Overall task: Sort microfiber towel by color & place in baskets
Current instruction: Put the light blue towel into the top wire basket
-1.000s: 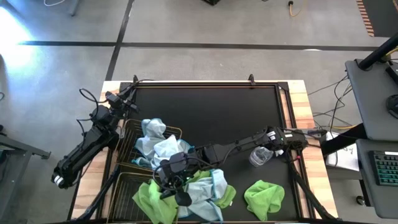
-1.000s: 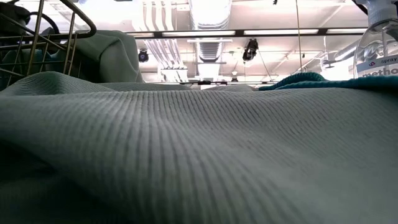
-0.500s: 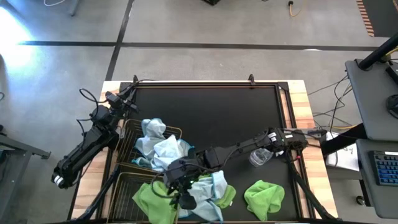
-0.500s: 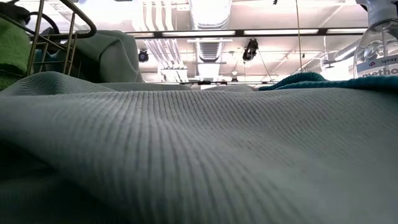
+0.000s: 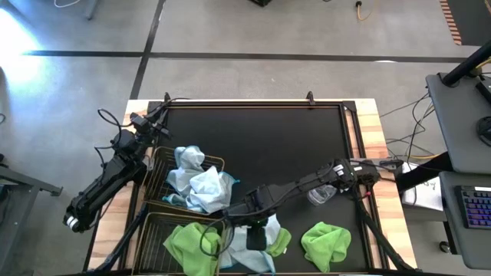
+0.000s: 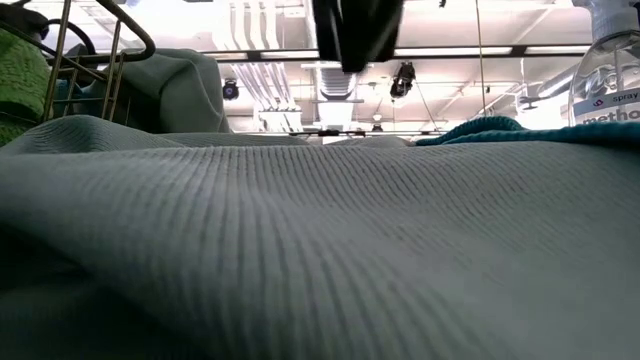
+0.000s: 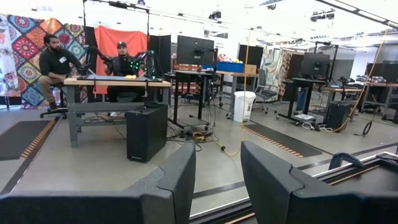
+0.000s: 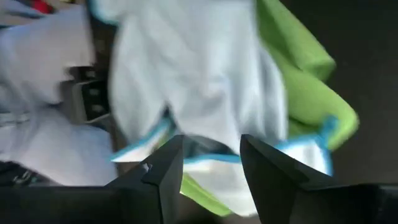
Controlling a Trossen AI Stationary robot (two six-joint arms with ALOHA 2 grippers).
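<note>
Two wire baskets stand at the table's near left. The far basket [image 5: 221, 162] holds pale blue towels [image 5: 198, 182]. The near basket [image 5: 153, 230] holds a lime green towel [image 5: 186, 244]. Beside it a pale blue towel [image 5: 267, 227] lies on green cloth [image 5: 282, 242] in a heap on the table. My right gripper [image 5: 256, 238] hangs open just over that heap, pointing steeply down, its fingers above the pale towel [image 8: 186, 81]. Another green towel [image 5: 326, 244] lies alone at the near right. My left gripper [image 7: 217, 180] is open, parked off the far left corner.
A clear spray bottle [image 5: 322, 192] stands under my right arm, right of the heap; it also shows in the low view [image 6: 605, 70]. Pale cloth [image 6: 320, 250] fills the low view's foreground. The black mat's far half [image 5: 261, 138] is bare.
My right gripper has swung from over the near basket's right edge toward the table's right, and has tipped down and sunk over the heap. In the low view, green cloth has come to show inside the basket at the left.
</note>
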